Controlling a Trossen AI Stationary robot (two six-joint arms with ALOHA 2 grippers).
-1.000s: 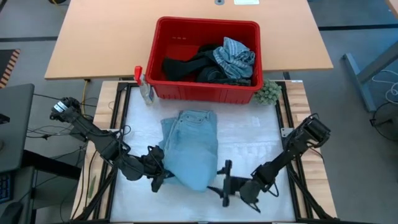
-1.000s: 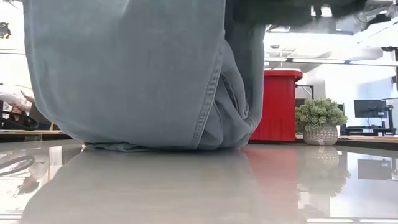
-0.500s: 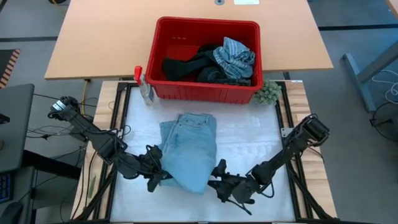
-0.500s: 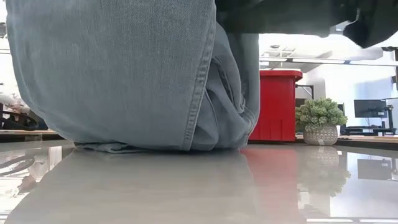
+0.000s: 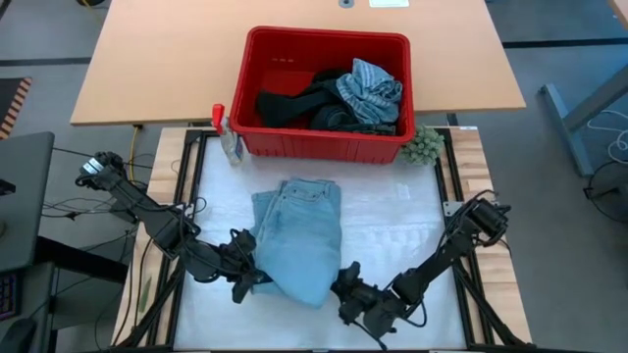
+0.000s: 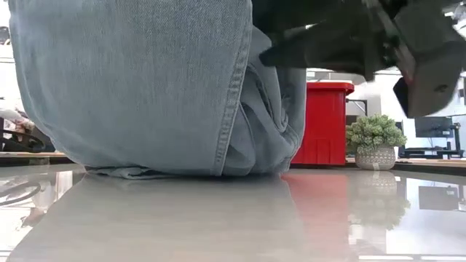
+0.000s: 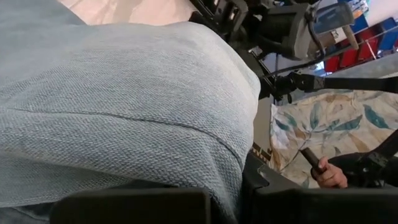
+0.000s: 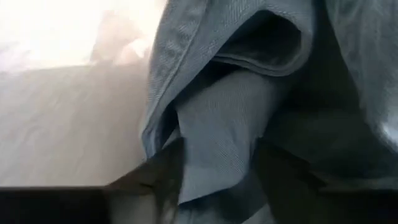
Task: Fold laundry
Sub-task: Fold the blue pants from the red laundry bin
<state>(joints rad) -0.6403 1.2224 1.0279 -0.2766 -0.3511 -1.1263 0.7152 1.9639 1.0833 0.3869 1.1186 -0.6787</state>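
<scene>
Light blue jeans (image 5: 299, 230), folded over, lie in the middle of the table with their waistband toward the far side. Their near end is raised and, in the low view, hangs like a curtain (image 6: 145, 87) with its bottom fold on the table. My left gripper (image 5: 247, 275) is shut on the jeans at their near left edge. My right gripper (image 5: 345, 286) is at the jeans' near right corner, where its fingers stand on either side of a hanging fold (image 8: 217, 143). More laundry (image 5: 343, 98) lies in the red basket (image 5: 257, 59). My left gripper holds the jeans by their near left edge (image 5: 257, 273), coming from the table's left and slanting a little down. The cloth (image 7: 124, 93) drapes over the fingers and hides the place of contact. The near end is held up; the far part rests on the table. My right gripper has a fold of the jeans between its fingers (image 8: 171, 168); whether they touch it, I cannot tell.
The red basket stands at the far edge, with a spray bottle (image 5: 228, 137) at its left and a small green plant (image 5: 424, 145) at its right. Bare white tabletop (image 5: 402, 216) lies to the right of the jeans. A person's hand (image 7: 329, 174) shows beyond the table.
My right gripper has gone down and toward the table's left, up to the jeans' near right corner, and has rolled about its own axis. The jeans' raised near end has shifted slightly toward the left. My left gripper has kept its hold.
</scene>
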